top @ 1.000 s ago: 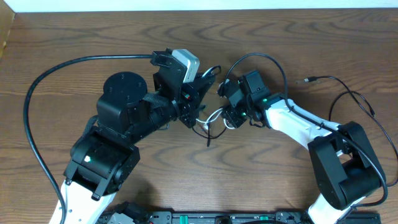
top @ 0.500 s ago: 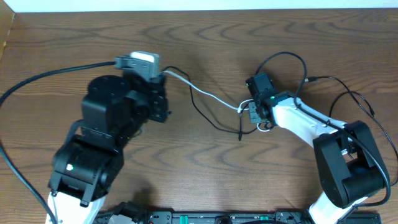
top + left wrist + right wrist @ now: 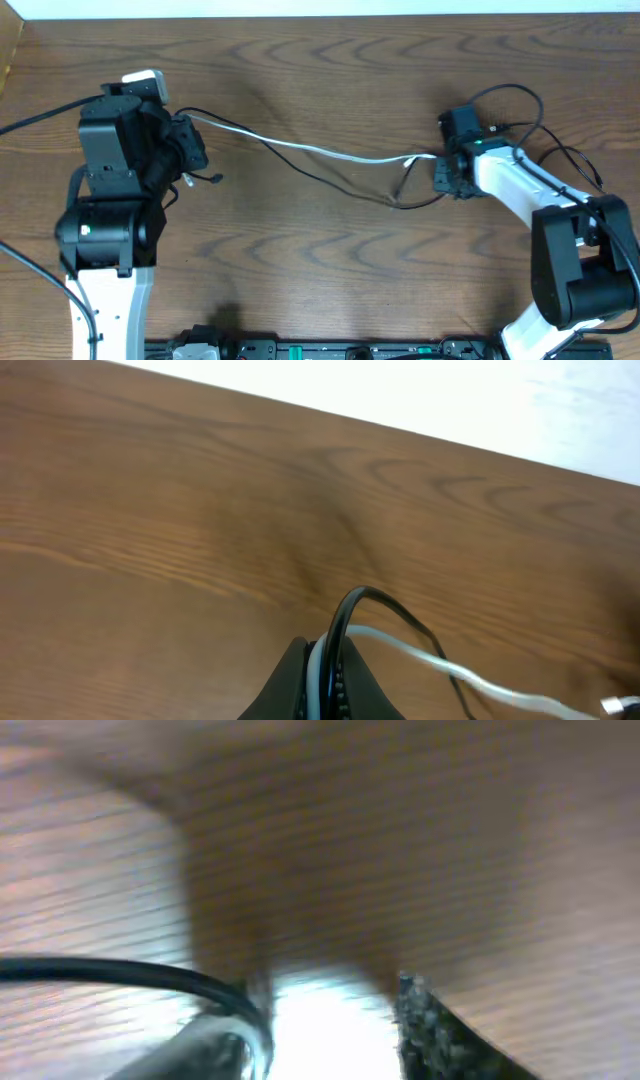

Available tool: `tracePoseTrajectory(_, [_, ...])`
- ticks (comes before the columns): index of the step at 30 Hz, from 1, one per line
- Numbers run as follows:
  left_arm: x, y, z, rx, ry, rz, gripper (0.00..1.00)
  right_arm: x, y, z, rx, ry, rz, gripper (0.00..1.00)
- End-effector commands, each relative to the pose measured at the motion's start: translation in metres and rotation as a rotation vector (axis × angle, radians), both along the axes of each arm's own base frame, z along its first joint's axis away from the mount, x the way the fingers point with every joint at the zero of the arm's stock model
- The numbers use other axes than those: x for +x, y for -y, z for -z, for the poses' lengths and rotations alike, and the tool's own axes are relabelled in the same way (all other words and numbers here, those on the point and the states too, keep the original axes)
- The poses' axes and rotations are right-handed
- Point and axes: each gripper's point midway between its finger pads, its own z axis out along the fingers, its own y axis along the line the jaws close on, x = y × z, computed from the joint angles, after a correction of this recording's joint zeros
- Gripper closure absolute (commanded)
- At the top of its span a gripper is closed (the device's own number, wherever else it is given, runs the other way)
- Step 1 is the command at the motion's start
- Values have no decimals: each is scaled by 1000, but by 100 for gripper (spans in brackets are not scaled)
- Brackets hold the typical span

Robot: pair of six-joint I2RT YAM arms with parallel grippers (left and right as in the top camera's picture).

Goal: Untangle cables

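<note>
I am counting two thin cables running across the one wooden table (image 3: 330, 60): one white cable (image 3: 330, 153) and one black cable (image 3: 340, 185), both stretching from left to right. Two robot arms are standing at the near edge, the left arm (image 3: 105, 215) and the right arm (image 3: 515, 185). Each is carrying one gripper, making two: the left gripper (image 3: 325, 660) and the right gripper (image 3: 442, 172). Thicker black wires (image 3: 40, 118) are trailing off both arms, but they are looping over each other and out of sight, so I am not getting a sure count.
</note>
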Motion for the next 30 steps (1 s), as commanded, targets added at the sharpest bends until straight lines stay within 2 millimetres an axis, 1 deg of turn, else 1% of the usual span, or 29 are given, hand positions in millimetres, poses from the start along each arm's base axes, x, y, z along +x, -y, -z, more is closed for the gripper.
tracePoseTrajectory(1, [2,-30,0,12,-6,-106,92,-17,36,11,-27,-74,102,48])
tracePoseTrajectory(4, [-1,-57,2,21,-14,-195,93,-24,59,12,-28,-103,170,38])
tracePoseTrajectory(7, [-6,-78,2,15,-14,-264,93,-29,75,12,-26,-119,220,36])
tracePoseTrajectory(8, [-7,-83,2,-6,-12,-290,93,-30,79,13,-19,-124,236,36])
tracePoseTrajectory(9, [-7,-82,3,-46,-7,-301,92,-31,79,13,10,-127,243,35])
tracePoseTrajectory(10, [-5,-76,3,-75,-5,-277,92,-31,77,14,41,-131,235,35])
tracePoseTrajectory(13, [2,-45,4,-189,-6,-131,93,-30,67,15,114,-138,206,33])
tracePoseTrajectory(14, [5,-30,4,-245,-9,-60,93,-29,62,15,141,-137,193,32])
tracePoseTrajectory(17, [8,21,2,-422,-34,177,92,-17,20,11,322,-105,2,32])
tracePoseTrajectory(19, [7,46,2,-471,-48,301,92,-10,-10,4,448,-67,-134,31])
tracePoseTrajectory(20, [4,67,1,-497,-58,409,93,-7,-29,-2,522,-39,-210,30])
tracePoseTrajectory(21, [2,83,1,-509,-65,486,93,-5,-44,-7,575,-17,-273,30])
tracePoseTrajectory(23, [-5,113,1,-509,-71,644,93,-3,-68,-14,633,12,-357,29])
tracePoseTrajectory(26, [-26,173,9,-481,-107,900,93,-3,-99,-17,630,38,-470,25])
tracePoseTrajectory(28, [-41,201,12,-458,-121,1011,93,-3,-110,-18,630,48,-505,20])
tracePoseTrajectory(30, [-61,228,13,-425,-122,1137,93,-2,-117,-20,630,62,-530,17])
